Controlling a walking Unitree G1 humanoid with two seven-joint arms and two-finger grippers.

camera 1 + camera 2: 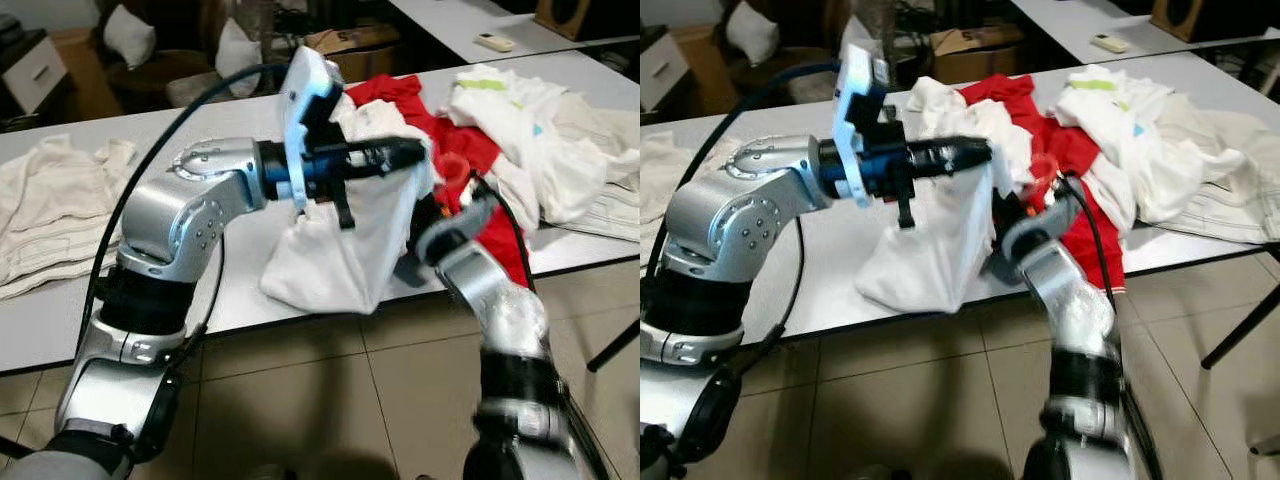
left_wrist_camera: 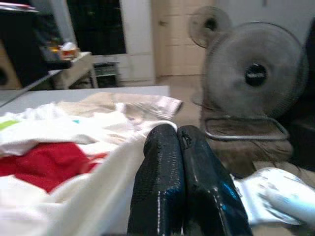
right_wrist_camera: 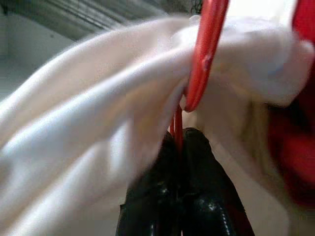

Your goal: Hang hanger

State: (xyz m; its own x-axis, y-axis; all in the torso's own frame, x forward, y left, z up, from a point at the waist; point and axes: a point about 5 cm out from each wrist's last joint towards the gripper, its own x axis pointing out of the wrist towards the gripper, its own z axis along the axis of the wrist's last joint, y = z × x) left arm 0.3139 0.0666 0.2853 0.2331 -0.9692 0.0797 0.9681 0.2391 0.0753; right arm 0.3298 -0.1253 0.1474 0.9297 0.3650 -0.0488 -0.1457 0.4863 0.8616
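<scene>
Left gripper (image 1: 415, 155) clenched on white garment (image 1: 345, 250), lifted above table (image 1: 230, 290) edge. Right gripper (image 3: 179, 135) pinching red hanger (image 3: 204, 54) inside the cloth. Risks: thin hanger slipping from the 2 fingers, snagging fabric, dragging red shirt (image 1: 470, 150) off.

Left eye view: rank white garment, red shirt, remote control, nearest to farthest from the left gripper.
1. White garment: pinched in the left gripper, hanging over the table's near edge.
2. Red shirt: just beyond the fingertips, on the robot's right.
3. Remote control: on the far table, top right.
</scene>
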